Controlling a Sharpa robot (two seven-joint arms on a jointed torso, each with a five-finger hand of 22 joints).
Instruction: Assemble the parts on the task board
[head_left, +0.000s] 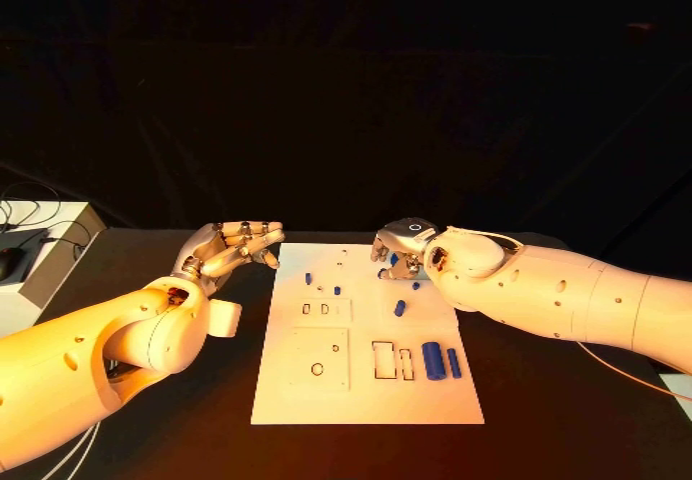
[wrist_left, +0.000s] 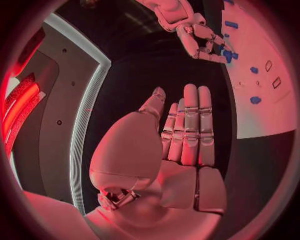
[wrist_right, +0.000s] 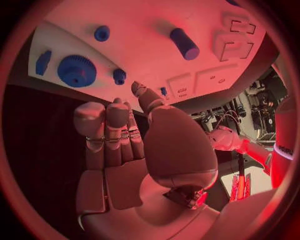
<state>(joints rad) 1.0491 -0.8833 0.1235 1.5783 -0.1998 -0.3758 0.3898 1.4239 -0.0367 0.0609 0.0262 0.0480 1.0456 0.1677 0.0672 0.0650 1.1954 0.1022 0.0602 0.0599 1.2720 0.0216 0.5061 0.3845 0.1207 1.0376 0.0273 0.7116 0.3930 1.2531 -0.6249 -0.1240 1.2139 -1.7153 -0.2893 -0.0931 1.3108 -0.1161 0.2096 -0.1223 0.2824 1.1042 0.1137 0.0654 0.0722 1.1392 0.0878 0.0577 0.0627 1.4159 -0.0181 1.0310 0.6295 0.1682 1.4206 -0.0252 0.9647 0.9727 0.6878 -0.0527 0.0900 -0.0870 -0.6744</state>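
At the board's 1 o'clock corner the right hand (head_left: 402, 250) hovers over small blue parts (head_left: 400, 272), fingers loosely spread and holding nothing, likely to pick one. The left hand (head_left: 231, 250) waits flat at 10 o'clock beside the task board (head_left: 361, 395), keeping clear.

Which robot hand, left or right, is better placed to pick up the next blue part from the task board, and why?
Probably the right robot hand: it hovers over the task board's far edge, right beside small blue parts. The left robot hand is open and sits off the board's left side, above the black table.
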